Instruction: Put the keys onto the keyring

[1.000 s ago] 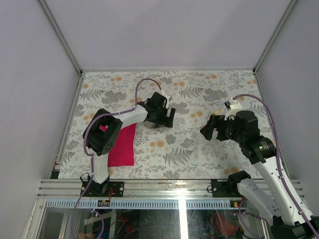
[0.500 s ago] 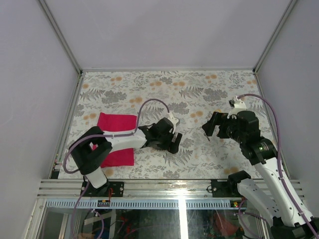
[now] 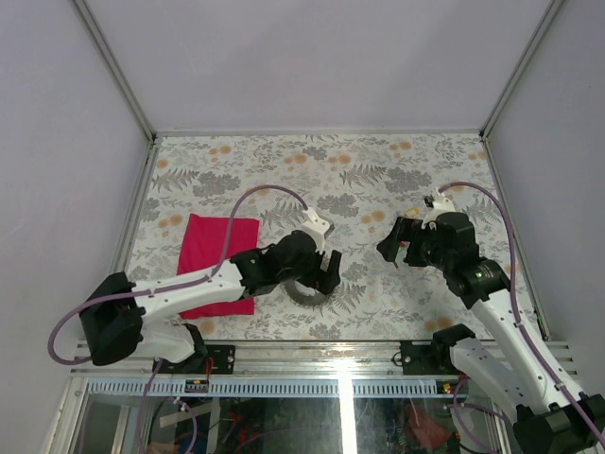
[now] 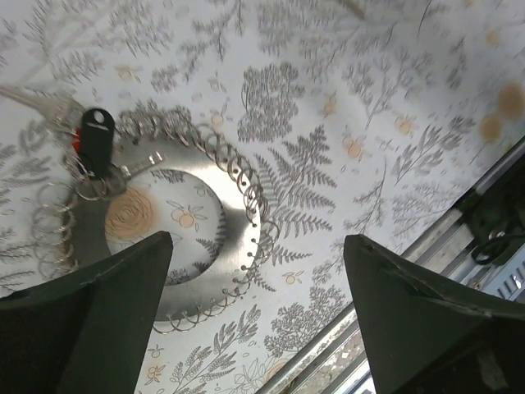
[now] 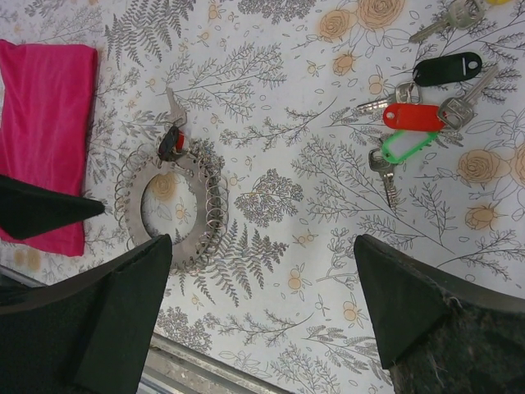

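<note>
The keyring (image 5: 194, 238) is a flat silver ring plate edged with small wire loops. It lies near the table's front edge and also shows in the left wrist view (image 4: 238, 234) and the top view (image 3: 307, 293). Two keys with a black tag (image 4: 96, 139) over a red one lie at its rim. Loose keys lie apart to the right: black tag (image 5: 447, 68), red tag (image 5: 413, 116), green tag (image 5: 408, 146). My left gripper (image 3: 326, 274) is open and empty above the keyring (image 4: 258, 246). My right gripper (image 3: 392, 248) is open and empty, held higher (image 5: 262, 246).
A magenta cloth (image 3: 217, 260) lies flat left of the keyring and shows in the right wrist view (image 5: 45, 123). The table's metal front rail (image 4: 459, 238) runs close in front of the keyring. Another silver key (image 5: 447, 20) lies beyond the tagged keys.
My left arm has swung from the table's middle back toward the front edge, rising over the keyring, uncovering the cloth. My right gripper has barely shifted.
</note>
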{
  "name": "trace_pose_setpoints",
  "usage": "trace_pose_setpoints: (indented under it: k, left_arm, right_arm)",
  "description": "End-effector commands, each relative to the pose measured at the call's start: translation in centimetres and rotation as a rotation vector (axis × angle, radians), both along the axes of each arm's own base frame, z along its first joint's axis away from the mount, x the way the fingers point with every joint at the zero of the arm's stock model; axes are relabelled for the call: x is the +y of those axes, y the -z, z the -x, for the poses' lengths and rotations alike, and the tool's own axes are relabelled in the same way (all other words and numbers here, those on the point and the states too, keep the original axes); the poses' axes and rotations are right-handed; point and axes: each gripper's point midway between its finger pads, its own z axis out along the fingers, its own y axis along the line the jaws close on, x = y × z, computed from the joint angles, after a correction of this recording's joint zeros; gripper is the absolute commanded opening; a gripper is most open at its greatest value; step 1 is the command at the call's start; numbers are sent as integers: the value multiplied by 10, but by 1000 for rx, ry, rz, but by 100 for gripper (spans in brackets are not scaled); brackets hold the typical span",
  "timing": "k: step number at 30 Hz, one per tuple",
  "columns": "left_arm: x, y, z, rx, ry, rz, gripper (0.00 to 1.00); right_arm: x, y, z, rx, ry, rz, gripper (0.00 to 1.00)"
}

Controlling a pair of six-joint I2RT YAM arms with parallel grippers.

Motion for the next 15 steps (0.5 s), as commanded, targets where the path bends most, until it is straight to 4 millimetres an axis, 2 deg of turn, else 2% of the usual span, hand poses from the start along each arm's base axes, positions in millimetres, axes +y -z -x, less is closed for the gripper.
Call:
trace_pose_setpoints:
  k: [1, 10, 15]
  left_arm:
    - [14, -31, -26, -114, -106, 6, 88]
    - [77, -31, -54, -50, -367, 92, 89]
    - [108, -24, -58, -15, -473, 122, 90]
  right_arm:
    - [10, -4, -11, -23, -18, -41, 99]
    - [22, 23, -14, 105, -89, -24, 98]
    - [38, 35, -20, 152, -137, 2, 94]
